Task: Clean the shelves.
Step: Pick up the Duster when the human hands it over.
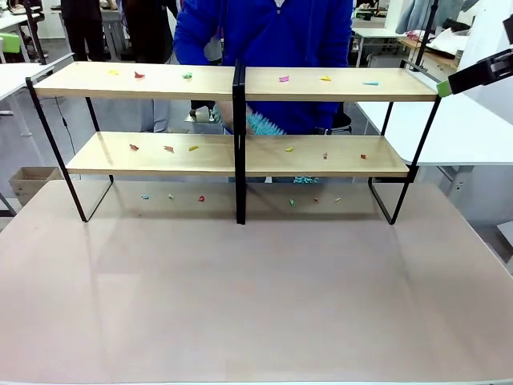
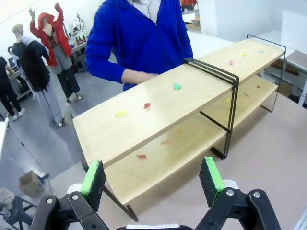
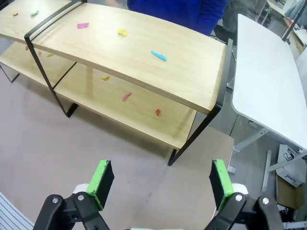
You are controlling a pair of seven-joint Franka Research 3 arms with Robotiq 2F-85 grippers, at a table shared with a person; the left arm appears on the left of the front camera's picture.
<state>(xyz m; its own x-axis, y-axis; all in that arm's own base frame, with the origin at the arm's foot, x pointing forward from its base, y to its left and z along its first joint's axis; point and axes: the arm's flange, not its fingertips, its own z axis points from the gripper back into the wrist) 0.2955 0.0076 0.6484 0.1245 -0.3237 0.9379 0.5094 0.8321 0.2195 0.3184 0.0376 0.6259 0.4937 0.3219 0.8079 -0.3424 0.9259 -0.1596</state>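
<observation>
Our left gripper [image 2: 152, 178] and right gripper [image 3: 163, 182] gape wide, empty. Coloured scraps [image 1: 284, 79] dot the shelves [image 1: 160, 82]; a person in blue [image 1: 264, 32] stands close behind, a white table [image 3: 264, 72] beside.

Shelves [image 1: 240, 84] sit across the far half of the table [image 1: 256, 305], person [image 1: 264, 32] directly behind them, small scraps [image 1: 284, 79] spread over top board, lower board and the tabletop underneath, second table [image 1: 473, 132] off to the right.
</observation>
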